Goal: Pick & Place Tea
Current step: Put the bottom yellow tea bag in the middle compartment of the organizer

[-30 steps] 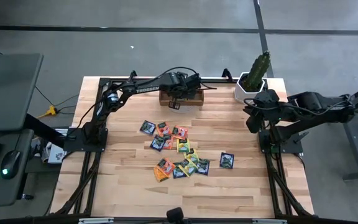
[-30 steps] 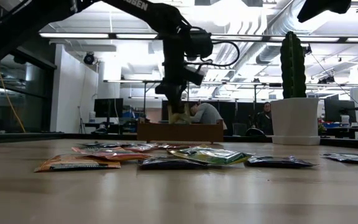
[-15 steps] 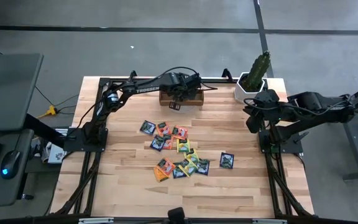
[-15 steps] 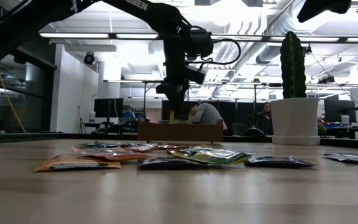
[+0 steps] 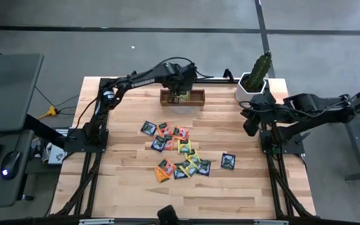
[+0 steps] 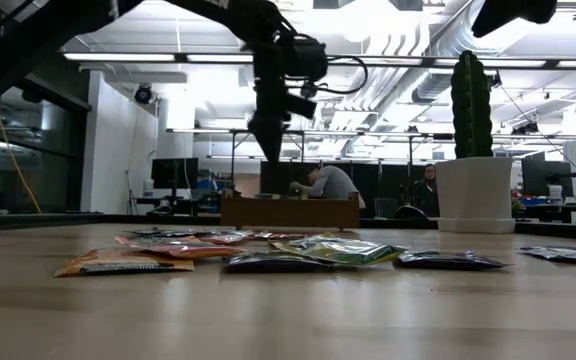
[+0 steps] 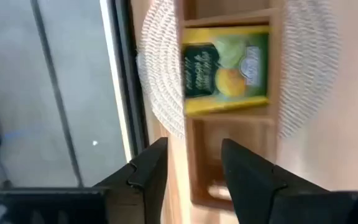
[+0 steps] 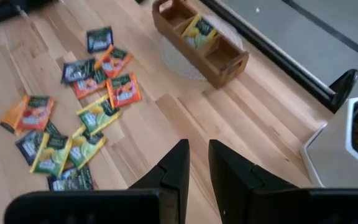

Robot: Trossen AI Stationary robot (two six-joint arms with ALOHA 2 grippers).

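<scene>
Nearest the low camera, a loose scatter of tea sachets [image 5: 179, 154] lies flat on the wooden bench [image 5: 124, 181], orange, yellow-green and dark ones mixed, several overlapping. One dark sachet [image 5: 228, 161] lies apart from the group, towards the right arm's side. In the low view an orange sachet [image 6: 118, 262] is the closest, with a dark one [image 6: 268, 262] and a yellow-green one [image 6: 343, 249] just beyond it.

Off to the right edge of the bench, the right hand [image 5: 249, 122] hangs above the wood, well apart from the sachets; the right wrist view shows its fingers [image 8: 174, 168] close together with a narrow gap and nothing between them.

Farther back, at the far edge, stands the brown wooden tray [image 5: 182, 97] on a pale round woven mat [image 7: 160, 74]. A yellow-green sachet [image 7: 225, 70] lies flat in its middle compartment. The left hand [image 5: 181, 80] hovers above the tray; its fingers [image 7: 146, 171] are spread apart and empty, clear of the sachet below.

Beside the tray, in the far right corner, a cactus [image 5: 262, 65] stands in a white pot [image 5: 250, 85]. Beyond the bench, in the low view, a person [image 6: 330, 184] sits bent forward in the room behind.
</scene>
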